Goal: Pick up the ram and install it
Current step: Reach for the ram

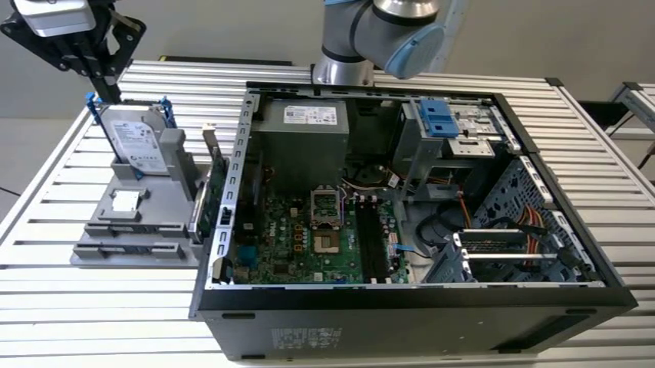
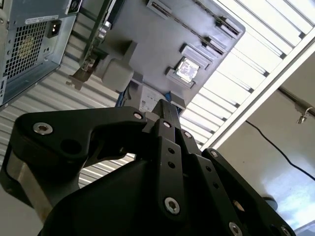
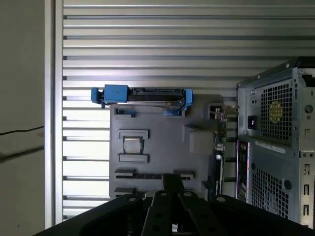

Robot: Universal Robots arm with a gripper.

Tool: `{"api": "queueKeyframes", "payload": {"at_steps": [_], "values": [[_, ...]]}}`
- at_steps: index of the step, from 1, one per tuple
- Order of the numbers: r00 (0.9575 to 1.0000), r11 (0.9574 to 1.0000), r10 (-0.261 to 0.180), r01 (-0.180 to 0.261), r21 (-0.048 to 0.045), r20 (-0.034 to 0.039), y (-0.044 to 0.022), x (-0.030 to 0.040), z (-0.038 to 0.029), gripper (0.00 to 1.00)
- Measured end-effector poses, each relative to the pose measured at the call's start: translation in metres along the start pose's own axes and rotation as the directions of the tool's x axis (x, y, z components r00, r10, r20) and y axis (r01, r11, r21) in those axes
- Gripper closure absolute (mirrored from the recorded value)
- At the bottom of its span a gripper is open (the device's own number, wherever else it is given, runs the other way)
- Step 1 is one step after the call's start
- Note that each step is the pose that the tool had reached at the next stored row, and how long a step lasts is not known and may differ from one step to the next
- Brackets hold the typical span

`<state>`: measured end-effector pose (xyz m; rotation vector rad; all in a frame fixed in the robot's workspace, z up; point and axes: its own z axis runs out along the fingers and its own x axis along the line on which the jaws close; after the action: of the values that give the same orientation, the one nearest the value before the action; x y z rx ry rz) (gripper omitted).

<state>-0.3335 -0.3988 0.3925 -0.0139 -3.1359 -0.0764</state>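
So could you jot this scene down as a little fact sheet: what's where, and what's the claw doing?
Gripper: shut, nothing seen in its grip, high over the grey holder, nearest the hard drive
Hard drive: upright in the holder, blue rails
Ram: probably the thin dark strip slotted in the holder, untouched
Expansion card: on edge at the holder's side, next to the computer case
Computer case: open, motherboard exposed

The ram (image 3: 147,175) is a long, narrow, dark circuit-board stick. It stands on its long edge in a slot of the grey plastic holder (image 3: 157,147), between two small clips. In the first wrist view it looks like a thin dark line. Nothing touches it, and its chips cannot be made out.
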Motion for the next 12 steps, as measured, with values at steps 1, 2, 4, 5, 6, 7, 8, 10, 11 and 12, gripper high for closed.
{"api": "queueKeyframes", "payload": {"at_steps": [1,2,4,5,6,7,8,10,11,12], "values": [[1.0,1.0,0.0,0.0,0.0,0.0,-0.0004,0.0,0.0,1.0],[1.0,1.0,0.0,0.0,0.0,0.0001,-0.0011,0.0,0.0,1.0],[1.0,1.0,0.001,-0.001,0.0,0.0,-0.003,0.0,-0.0001,1.0],[1.0,1.0,0.001,-0.001,0.0,0.0,-0.0041,-0.0001,-0.0001,1.0],[1.0,1.0,0.001,-0.001,0.0,0.0001,-0.0052,-0.0001,-0.0001,1.0],[1.0,1.0,0.002,-0.002,0.0,0.0001,-0.0062,-0.0001,-0.0001,1.0],[1.0,1.0,0.002,-0.002,0.0,0.0,-0.0071,-0.0001,-0.0002,1.0],[1.0,1.0,0.002,-0.002,0.0,0.0001,-0.0088,-0.0001,-0.0002,1.0],[1.0,1.0,0.003,-0.003,0.0,0.0001,-0.0097,-0.0001,-0.0002,1.0],[1.0,1.0,0.003,-0.003,0.0,0.0001,-0.0105,-0.0002,-0.0002,1.0]]}}
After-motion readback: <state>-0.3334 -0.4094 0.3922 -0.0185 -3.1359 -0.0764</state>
